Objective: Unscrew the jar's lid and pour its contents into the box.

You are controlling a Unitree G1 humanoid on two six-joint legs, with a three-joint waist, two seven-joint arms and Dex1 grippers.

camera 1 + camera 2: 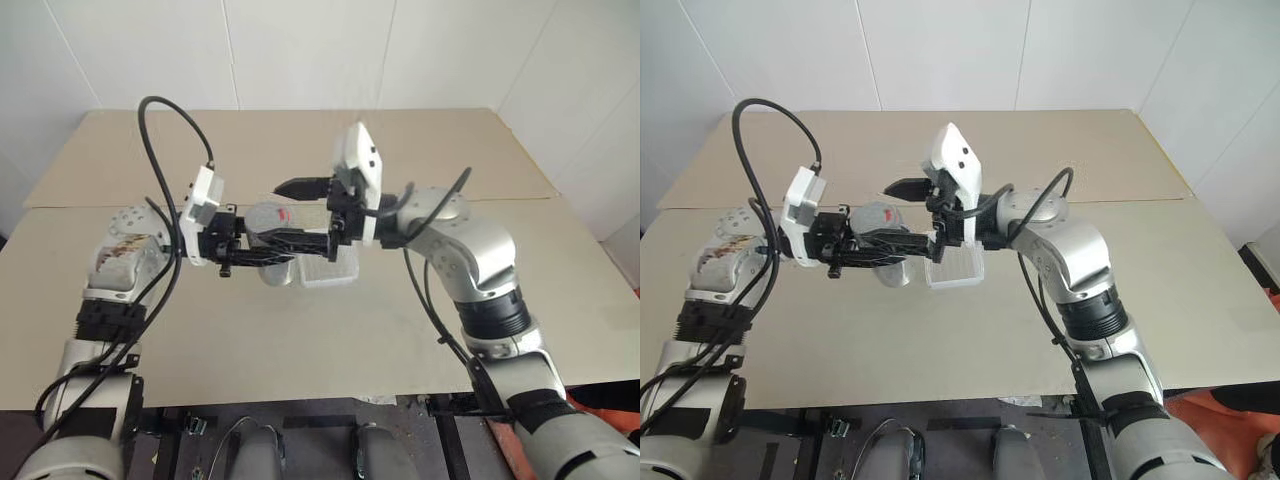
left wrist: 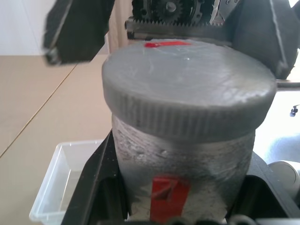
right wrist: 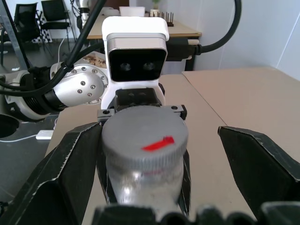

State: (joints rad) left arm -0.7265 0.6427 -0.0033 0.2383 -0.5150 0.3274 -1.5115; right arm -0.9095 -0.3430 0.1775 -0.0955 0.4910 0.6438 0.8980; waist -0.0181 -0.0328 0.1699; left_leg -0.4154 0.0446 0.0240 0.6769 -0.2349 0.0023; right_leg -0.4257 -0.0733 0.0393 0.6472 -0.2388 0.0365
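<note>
Silvery-grey and ribbed at its edge, the lid (image 2: 187,101) sits on the one jar (image 1: 272,222), which is held level at the centre of the left eye view, above the table (image 1: 300,330). The left gripper (image 1: 285,245) is clamped on the jar's body, its black fingers (image 1: 262,255) running along the sides, and a red label patch shows between them in the left wrist view. The right gripper (image 3: 159,168) faces it from the right with its jaws spread wide — one finger (image 3: 61,173) on each side of the lid, neither clearly touching it in the right wrist view. A red mark lies across the lid's flat top.

One translucent white box (image 1: 328,272) rests on the table just below and behind the grippers; the fingers and the jar cover its upper edge, and in the left wrist view only the left side of it is seen. The contents are shut inside the jar and cannot be made out.

Black cables loop over both arms — the left one arches high at the upper left of the frame. A white camera block (image 1: 357,165) on the right wrist stands above the jar.
</note>
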